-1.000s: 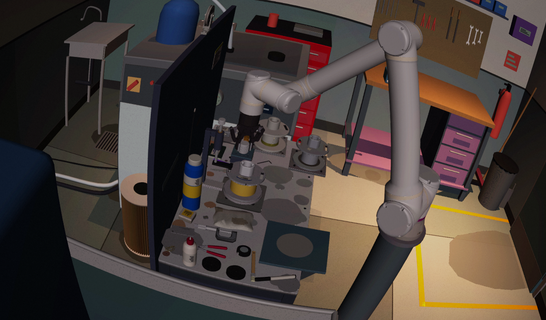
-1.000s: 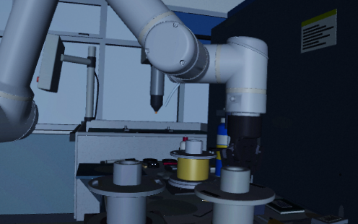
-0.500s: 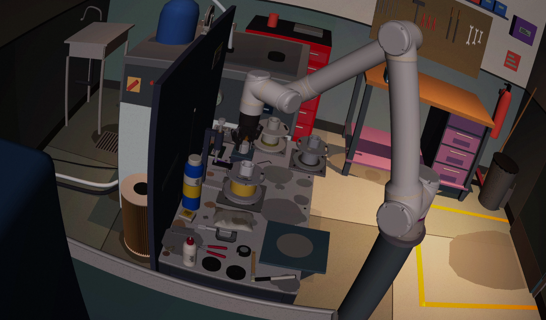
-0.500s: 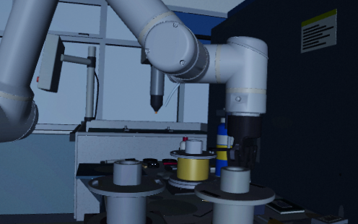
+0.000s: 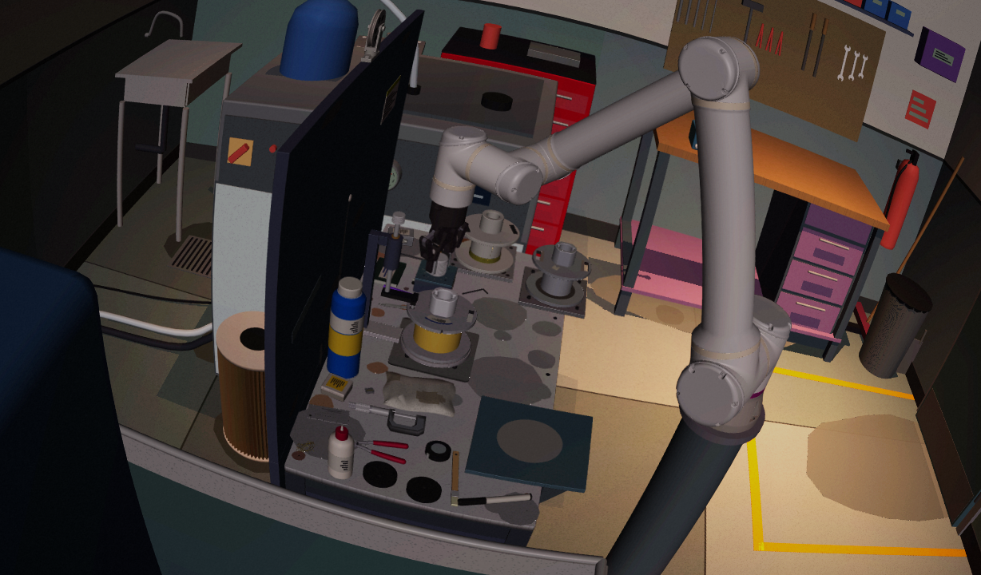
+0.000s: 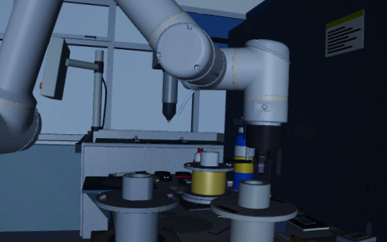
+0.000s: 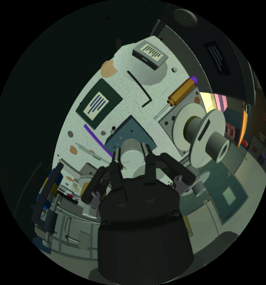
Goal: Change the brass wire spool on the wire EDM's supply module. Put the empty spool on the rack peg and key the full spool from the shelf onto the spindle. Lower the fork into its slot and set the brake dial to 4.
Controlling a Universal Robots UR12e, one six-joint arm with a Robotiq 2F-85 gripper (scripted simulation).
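Observation:
The white brake dial (image 7: 130, 156) sits on a small teal base (image 7: 131, 133), between the fork post (image 5: 394, 247) and the spool stations. The dial (image 5: 437, 266) is gripped by my closed gripper (image 7: 132, 159), which stands straight above it. A brass-wound spool (image 5: 437, 330) sits on a plate in front of the dial. A second spool (image 5: 490, 243) stands behind and to the right. An empty grey spool (image 5: 560, 275) stands on a plate at the table's right edge.
A blue and yellow bottle (image 5: 346, 327) stands by the dark machine panel (image 5: 337, 236). A hex key (image 7: 141, 89) and a brass-handled tool (image 7: 180, 93) lie on the table. Calipers, pliers and a white bottle (image 5: 340, 452) lie at the near end.

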